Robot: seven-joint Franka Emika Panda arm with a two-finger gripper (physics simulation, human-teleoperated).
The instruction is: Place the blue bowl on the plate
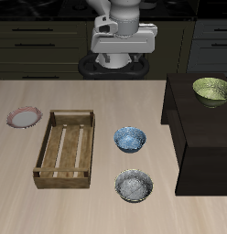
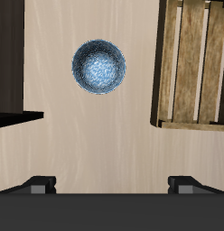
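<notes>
With its fingers spread and holding nothing, the claw (image 2: 108, 183) is hovering above the counter (image 1: 88, 206), not yet over the small bright blue bowl (image 1: 130, 139).

Soft, even light is falling from above on the worktop (image 1: 88, 206); shadows are lying faint and short beside the things. Both renders are looking slightly coarse, without glare or blur.
</notes>
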